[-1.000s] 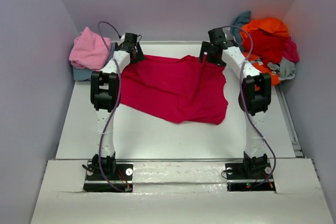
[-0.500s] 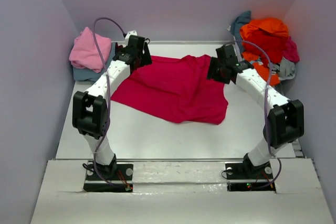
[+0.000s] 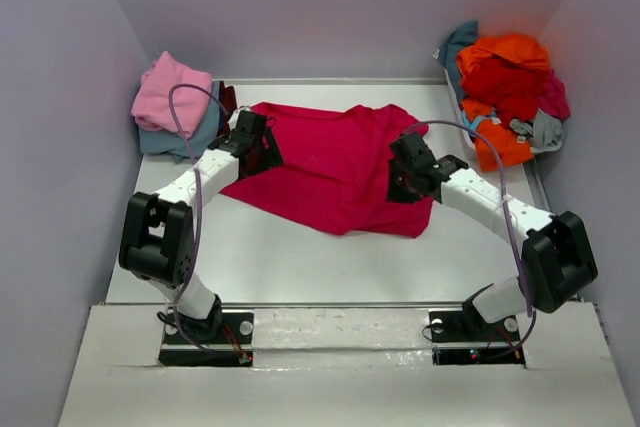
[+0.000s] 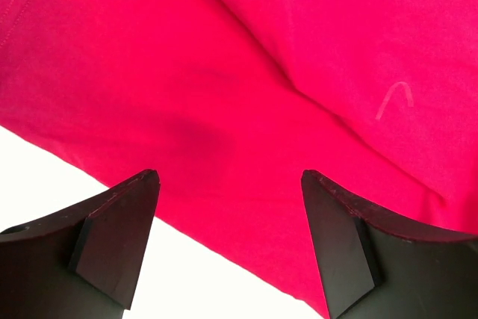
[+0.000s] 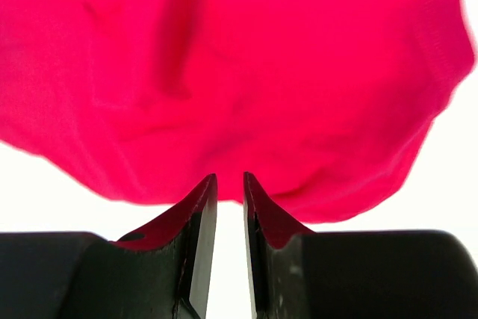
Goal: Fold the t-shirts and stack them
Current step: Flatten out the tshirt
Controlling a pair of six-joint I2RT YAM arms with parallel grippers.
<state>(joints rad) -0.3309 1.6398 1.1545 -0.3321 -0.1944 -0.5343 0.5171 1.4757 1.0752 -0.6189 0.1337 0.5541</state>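
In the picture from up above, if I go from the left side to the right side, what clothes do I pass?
A stack of folded shirts with pink on top → the red shirt spread out in the middle → a heap of shirts, mostly orange and red.

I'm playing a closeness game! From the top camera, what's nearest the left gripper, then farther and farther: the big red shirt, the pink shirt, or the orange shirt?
1. Big red shirt: middle of the table, right under the left gripper.
2. Pink shirt: back-left corner.
3. Orange shirt: back-right pile.
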